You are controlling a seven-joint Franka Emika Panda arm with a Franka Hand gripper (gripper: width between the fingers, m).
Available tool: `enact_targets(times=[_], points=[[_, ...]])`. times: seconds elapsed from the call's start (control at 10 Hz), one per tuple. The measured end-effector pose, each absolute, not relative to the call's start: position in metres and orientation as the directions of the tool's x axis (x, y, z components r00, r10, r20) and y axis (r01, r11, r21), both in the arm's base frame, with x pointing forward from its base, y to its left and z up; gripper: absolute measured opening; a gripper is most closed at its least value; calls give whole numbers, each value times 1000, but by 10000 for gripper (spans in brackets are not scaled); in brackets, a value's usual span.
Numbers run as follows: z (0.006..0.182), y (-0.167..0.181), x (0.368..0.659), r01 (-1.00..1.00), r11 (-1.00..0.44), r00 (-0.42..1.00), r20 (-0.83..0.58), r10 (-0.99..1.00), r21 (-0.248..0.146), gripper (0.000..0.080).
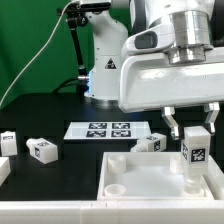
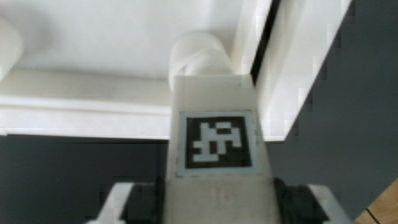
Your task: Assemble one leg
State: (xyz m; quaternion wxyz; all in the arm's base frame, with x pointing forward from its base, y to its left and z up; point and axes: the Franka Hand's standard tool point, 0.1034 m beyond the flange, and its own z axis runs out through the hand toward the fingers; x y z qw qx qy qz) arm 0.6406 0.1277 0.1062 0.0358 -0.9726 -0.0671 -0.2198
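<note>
Clamping noted: leg (image 1: 196,153) held upright in gripper (image 1: 193,136), jaws closed on it, lower right of exterior view, over right end of white panel (image 1: 150,175). If lowered off-centre, leg may be caught on panel rim, tilted.

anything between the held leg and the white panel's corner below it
A round white socket does. The jaws are shut on the leg, upright, its lower end at the panel's corner on the exterior view's right.
</note>
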Motion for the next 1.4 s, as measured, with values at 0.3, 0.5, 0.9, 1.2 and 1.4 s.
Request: enact_targets(times=[0.3,0.5,0.9,1.2,1.4], points=[[106,127,645,146,-989,889,444,113,-39,282],[106,127,646,146,-988,888,445,114,-38,282],[102,127,645,153,-988,880,460,120,-34,282],[96,128,644,153,-988,881,457,121,-34,282],[90,127,643,152,-988,880,460,120,-33,282]])
